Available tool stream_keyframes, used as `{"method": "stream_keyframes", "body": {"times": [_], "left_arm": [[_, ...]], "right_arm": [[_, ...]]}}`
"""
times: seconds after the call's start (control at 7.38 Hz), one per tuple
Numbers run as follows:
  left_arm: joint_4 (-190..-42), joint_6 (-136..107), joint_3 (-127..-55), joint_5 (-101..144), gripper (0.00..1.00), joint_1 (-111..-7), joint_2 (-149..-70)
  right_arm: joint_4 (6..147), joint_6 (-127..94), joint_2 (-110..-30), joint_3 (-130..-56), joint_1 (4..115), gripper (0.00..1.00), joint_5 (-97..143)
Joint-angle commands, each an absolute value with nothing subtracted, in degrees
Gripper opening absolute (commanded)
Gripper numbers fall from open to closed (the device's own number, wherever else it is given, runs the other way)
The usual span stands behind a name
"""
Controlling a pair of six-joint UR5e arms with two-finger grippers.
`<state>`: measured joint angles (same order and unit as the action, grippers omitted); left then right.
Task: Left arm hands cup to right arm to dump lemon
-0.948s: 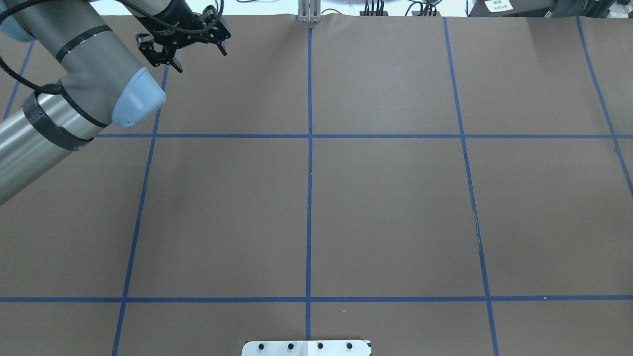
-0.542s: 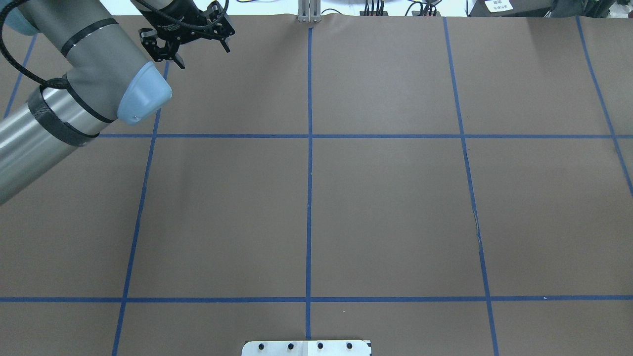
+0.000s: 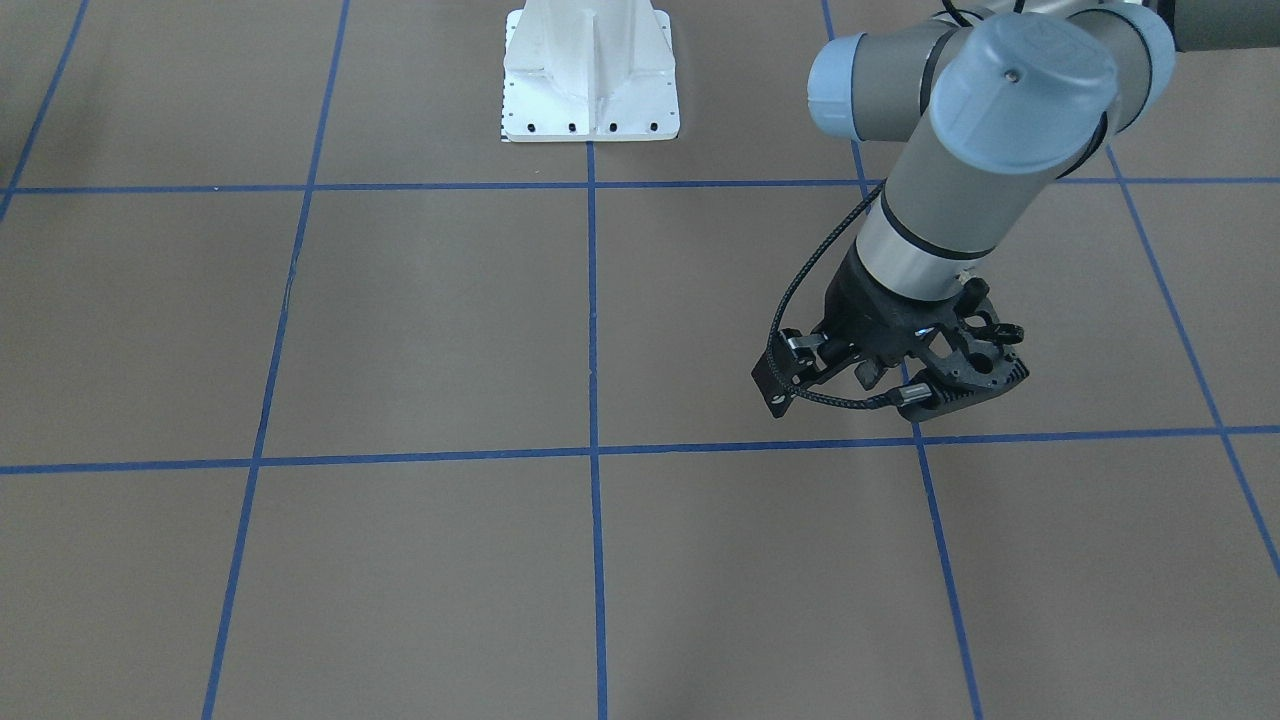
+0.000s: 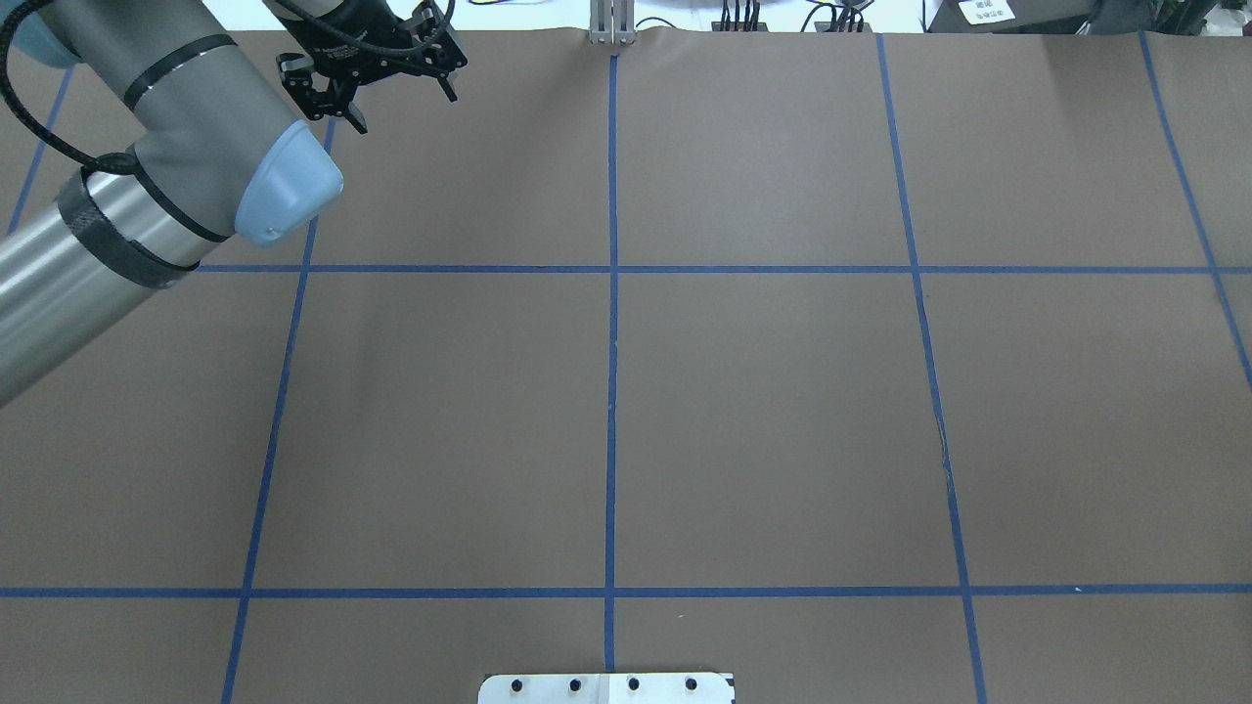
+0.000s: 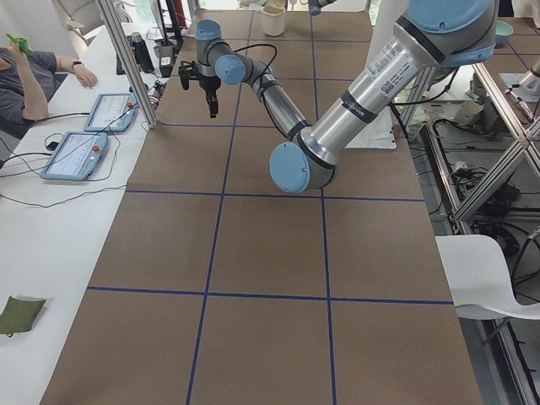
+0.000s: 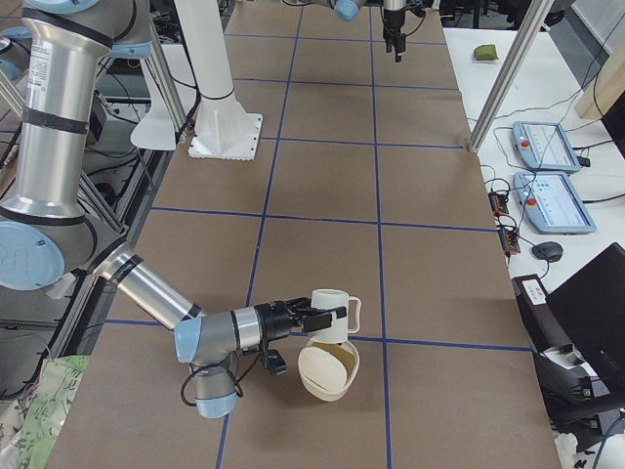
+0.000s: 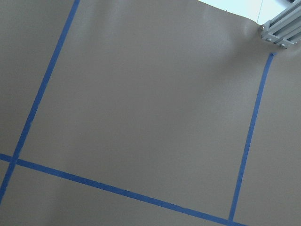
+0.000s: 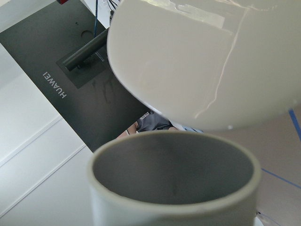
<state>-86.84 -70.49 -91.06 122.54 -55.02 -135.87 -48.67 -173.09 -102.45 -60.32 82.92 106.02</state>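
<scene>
The left tool, fingers spread, is hovering by the far edge of the counter, while well apart — near its right end — the cup is showing at the tips of the right tool, grip impossible to tell, just beside a white bowl.

The worktop gives open passage across its middle squares. The left arm slants over the far left corner. A white pedestal stands at the robot's edge, and a cream bowl lies near the right end.

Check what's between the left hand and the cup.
Only bare brown table crossed by blue tape lines, from left hand to cup; the exterior right view shows it.
</scene>
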Motion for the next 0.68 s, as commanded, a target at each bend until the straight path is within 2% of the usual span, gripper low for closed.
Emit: {"method": "stream_keyframes", "body": {"times": [0.0, 0.54], "left_arm": [[-86.84, -70.49, -91.05, 122.52, 1.00, -55.02, -135.88], [-86.84, -70.49, -91.05, 122.52, 1.00, -54.84, -135.97]], "right_arm": [[-49.57, -167.92, -102.22, -60.73, 82.88, 0.07, 106.35], [-49.48, -145.35, -101.52, -61.70, 82.35, 0.06, 109.58]]}}
